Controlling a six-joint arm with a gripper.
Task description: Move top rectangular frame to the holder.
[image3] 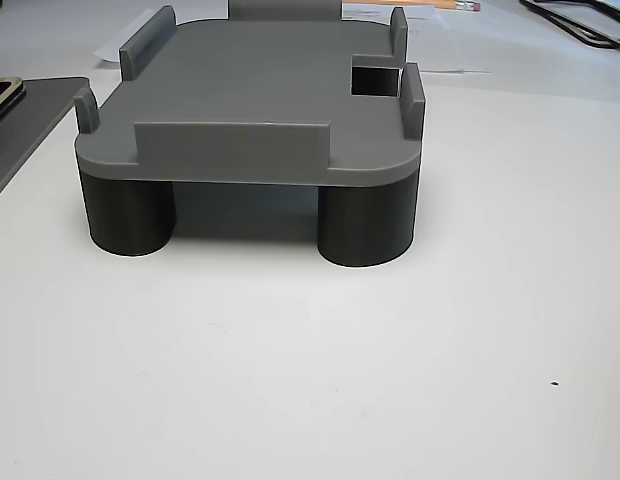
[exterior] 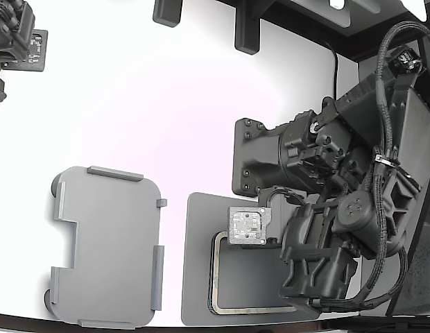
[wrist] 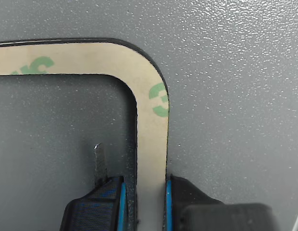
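The holder (exterior: 107, 246) sits bare near the table's front edge; the gripper (wrist: 143, 202) straddles the top rectangular frame (wrist: 151, 139) (jaws unclenched) on the slab (exterior: 200, 277).

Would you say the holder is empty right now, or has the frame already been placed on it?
Empty. The holder shows a bare top in both the exterior and other views, while the frame lies on the dark slab, with the gripper straddling one side.

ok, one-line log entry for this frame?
phase: grasp | end effector: straddling one side of frame | frame: flat on dark slab | holder: empty
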